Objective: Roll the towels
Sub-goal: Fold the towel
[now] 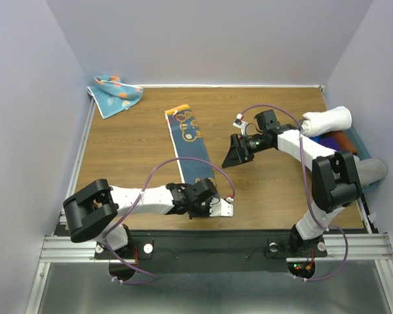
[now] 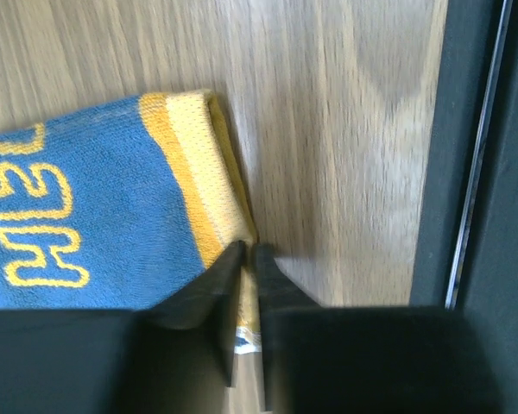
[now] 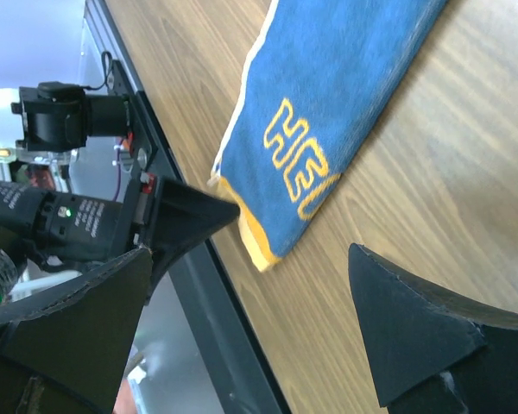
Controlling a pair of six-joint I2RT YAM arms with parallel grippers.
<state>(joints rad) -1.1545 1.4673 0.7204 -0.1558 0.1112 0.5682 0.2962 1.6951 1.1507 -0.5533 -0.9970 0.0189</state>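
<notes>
Seen from above, the long mustard-yellow cloth towel with a navy printed face (image 1: 187,140) lies flat as a narrow strip on the wood-grain surface (image 1: 275,190), running from the upper middle of the frame down towards the lower middle. The left end effector (image 1: 203,195) sits right at the strip's lower end, touching it. The right end effector (image 1: 237,152) hangs just right of the strip's middle, apart from it, jaws spread wide. The light blue cloth towel with orange and yellow dots (image 1: 114,95) lies crumpled in the upper left corner, well away from both. At the right edge a white rolled towel (image 1: 327,120) rests in a blue bin (image 1: 361,140)

From the left wrist, the navy-faced towel (image 2: 86,207) fills the left half of the frame, its yellow hem running down into the left end effector (image 2: 248,254). The black fingers (image 2: 207,289) are pressed nearly together, pinching that hem's corner. Bare surface (image 2: 345,129) shows to the right

From the right wrist, the right end effector (image 3: 285,237) is spread wide, holding nothing. The navy-faced towel (image 3: 328,103) lies on the surface (image 3: 449,190) in the upper middle, its yellow-edged end near the gap between the jaws, touched by the left end effector
</notes>
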